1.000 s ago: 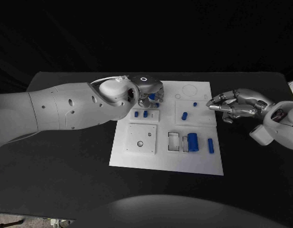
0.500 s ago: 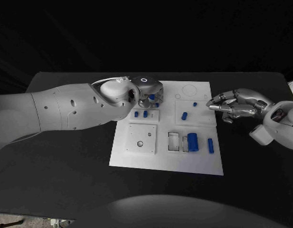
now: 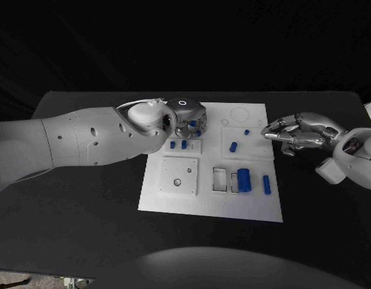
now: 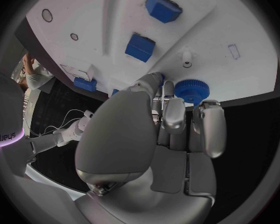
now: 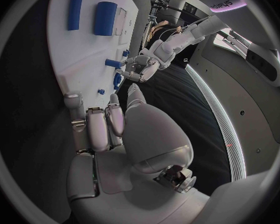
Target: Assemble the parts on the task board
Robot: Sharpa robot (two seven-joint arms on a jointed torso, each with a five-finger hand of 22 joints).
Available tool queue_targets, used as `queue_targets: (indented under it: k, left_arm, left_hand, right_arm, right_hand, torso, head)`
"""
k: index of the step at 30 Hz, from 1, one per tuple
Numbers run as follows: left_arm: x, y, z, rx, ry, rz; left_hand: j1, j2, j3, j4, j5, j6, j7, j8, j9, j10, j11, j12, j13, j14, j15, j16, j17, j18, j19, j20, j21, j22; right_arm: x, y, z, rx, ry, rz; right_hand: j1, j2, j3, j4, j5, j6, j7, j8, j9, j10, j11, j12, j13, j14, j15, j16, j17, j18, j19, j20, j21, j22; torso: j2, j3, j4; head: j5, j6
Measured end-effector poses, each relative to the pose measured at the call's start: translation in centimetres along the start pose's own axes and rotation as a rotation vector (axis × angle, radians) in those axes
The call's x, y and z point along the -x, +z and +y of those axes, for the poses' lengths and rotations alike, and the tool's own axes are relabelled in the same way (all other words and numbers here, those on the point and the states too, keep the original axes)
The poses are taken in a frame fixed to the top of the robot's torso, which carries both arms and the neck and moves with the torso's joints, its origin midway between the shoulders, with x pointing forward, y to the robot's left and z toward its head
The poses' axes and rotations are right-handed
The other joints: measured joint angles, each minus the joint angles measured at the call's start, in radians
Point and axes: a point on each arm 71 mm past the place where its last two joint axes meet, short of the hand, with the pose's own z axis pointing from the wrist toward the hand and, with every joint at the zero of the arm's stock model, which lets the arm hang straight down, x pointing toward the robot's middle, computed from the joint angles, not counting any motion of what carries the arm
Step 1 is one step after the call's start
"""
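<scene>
The left hand seemingly pinches a blue gear over the task board; right hand curled, holding nothing.

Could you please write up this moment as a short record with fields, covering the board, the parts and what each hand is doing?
board: white task board in the middle of the black table
left hand: left hand over the board's far left corner, fingers at a blue gear; grip cannot be told
right hand: right hand off the board's right edge, fingers curled, holding nothing
loose parts: blue cylinder and blue rod lying near the right edge
</scene>
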Motion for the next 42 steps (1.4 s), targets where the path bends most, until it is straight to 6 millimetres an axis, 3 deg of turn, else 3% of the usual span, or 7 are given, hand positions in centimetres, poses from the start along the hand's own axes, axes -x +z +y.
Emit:
queue_targets:
  k: [16,30,42]
  left_arm:
    - [0.0,-0.4,0.1,-0.018,-0.007,-0.03]
    - [2.6,-4.4,2.7,0.013,-0.033,-0.148]
    - [2.1,-5.9,3.4,0.033,-0.052,-0.124]
  left_hand:
    - [0.006,0.006,0.022,-0.022,0.0,0.05,0.007,0.027,0.011,0.057,-0.011,0.015,0.002,0.0,0.0,0.0,-0.013,0.0,-0.004,-0.003,0.007,0.0]
    - [0.006,0.006,0.04,-0.029,-0.015,0.058,0.008,0.027,0.011,0.071,-0.007,0.005,-0.008,0.0,0.0,-0.016,-0.037,0.0,-0.004,-0.003,0.007,0.0]
    - [0.001,0.001,0.051,-0.024,-0.029,0.058,0.008,0.025,0.008,0.072,-0.007,-0.012,-0.017,0.0,0.0,-0.024,-0.052,0.0,-0.004,-0.003,0.006,0.0]
  right_arm:
    - [0.1,0.0,-0.1,-0.001,0.0,-0.003]
    - [0.3,-0.3,-0.2,-0.004,0.001,-0.008]
    - [0.2,-0.2,-0.2,-0.005,0.001,-0.007]
  right_hand:
    - [0.0,0.0,0.0,0.0,0.0,0.0,0.0,0.0,-0.001,0.0,0.0,0.0,0.0,0.0,0.0,0.0,0.001,0.0,0.0,0.0,0.0,0.0]
    - [0.0,0.0,0.0,0.0,0.0,0.0,0.0,0.0,-0.001,0.001,-0.001,0.0,-0.003,0.0,0.0,0.0,0.001,0.0,0.0,0.0,0.0,0.0]
    - [0.0,0.0,0.0,0.0,0.0,0.0,0.0,0.0,-0.001,-0.001,-0.006,-0.003,-0.003,-0.007,0.0,0.0,0.0,0.0,0.0,0.0,-0.004,0.001]
  torso:
    - [-0.001,0.0,-0.0004]
    - [-0.003,0.0014,0.0033]
    - [-0.007,0.0024,0.0058]
  head:
    - [0.001,0.0]
    - [-0.003,0.0]
    - [0.002,0.0]
